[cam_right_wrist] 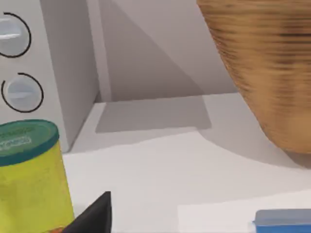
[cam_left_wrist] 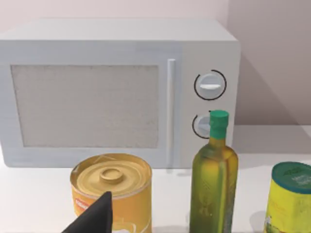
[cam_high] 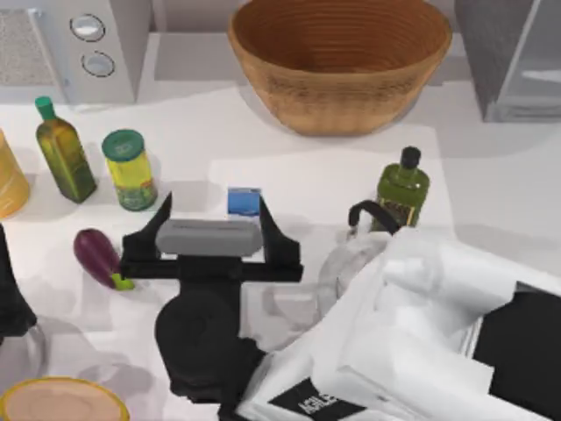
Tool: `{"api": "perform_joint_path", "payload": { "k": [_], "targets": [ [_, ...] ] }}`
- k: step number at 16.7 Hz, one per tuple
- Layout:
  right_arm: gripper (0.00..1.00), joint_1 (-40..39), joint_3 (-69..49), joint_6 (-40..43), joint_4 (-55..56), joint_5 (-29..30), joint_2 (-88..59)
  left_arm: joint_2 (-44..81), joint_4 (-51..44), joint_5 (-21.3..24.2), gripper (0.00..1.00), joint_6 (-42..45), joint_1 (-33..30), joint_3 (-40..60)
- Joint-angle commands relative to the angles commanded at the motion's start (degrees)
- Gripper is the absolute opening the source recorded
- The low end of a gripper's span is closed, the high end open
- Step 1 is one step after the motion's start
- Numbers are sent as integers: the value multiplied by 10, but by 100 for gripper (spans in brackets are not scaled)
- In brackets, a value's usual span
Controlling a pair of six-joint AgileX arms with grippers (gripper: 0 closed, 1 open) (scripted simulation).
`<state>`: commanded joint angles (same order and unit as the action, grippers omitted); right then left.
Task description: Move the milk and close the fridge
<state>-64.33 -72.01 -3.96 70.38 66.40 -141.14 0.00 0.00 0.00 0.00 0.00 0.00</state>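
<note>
A white table (cam_high: 263,149) set against a pale wall carries a grey microwave (cam_high: 79,44), a wicker basket (cam_high: 340,61) and the grey fridge (cam_high: 513,57) along the far edge beyond the right gripper (cam_high: 215,210). That gripper hangs with its two dark fingers spread wide, the milk (cam_high: 244,201) standing between them just ahead of the palm, its lower part hidden by the gripper body. Off to the gripper's left are a green-lidded jar (cam_high: 129,168), an oil bottle (cam_high: 63,149) and an eggplant (cam_high: 98,256), a dark-capped bottle (cam_high: 401,189) stands to its right, and the left gripper (cam_left_wrist: 92,218), cut off at the frame edge near a yellow can (cam_left_wrist: 112,191), cannot be read as spread or closed.

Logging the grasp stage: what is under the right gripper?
The milk sits between the open fingers of the right gripper, blue top showing. The gripper body covers the carton's lower part.
</note>
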Motion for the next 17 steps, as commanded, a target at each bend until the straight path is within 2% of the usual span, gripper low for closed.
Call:
{"api": "perform_joint_path", "payload": {
  "k": [4,11,17],
  "targets": [
    [100,17,5,26,29,18,-48,0,0,0,100,0,0,0],
    [100,16,-14,28,17,17,-55,0,0,0,100,0,0,0],
    [100,60,-47,29,-1,-26,-68,0,0,0,100,0,0,0]
  ]
}}
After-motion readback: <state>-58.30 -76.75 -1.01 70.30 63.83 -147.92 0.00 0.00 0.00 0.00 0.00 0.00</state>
